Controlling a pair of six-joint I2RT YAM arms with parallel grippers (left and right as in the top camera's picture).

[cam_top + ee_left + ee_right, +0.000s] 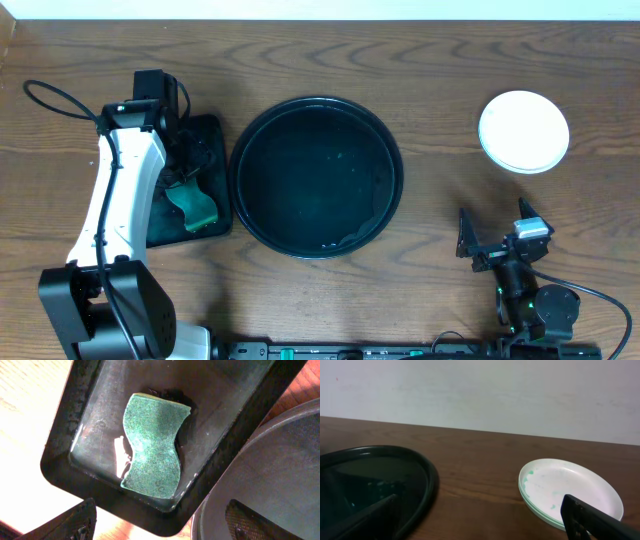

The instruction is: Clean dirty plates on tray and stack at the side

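- Left gripper: fingers spread, empty, above the sponge in the small tray.
- Tray: middle, no plates on it.
- Right gripper: spread wide, empty, near the stack.
- Plates: stacked far right, top one teal-smeared; probably light, stiff and slick, so pinch the rim.

Left arm stretches forward, left hand spread wide; right arm sits folded, right hand agape.
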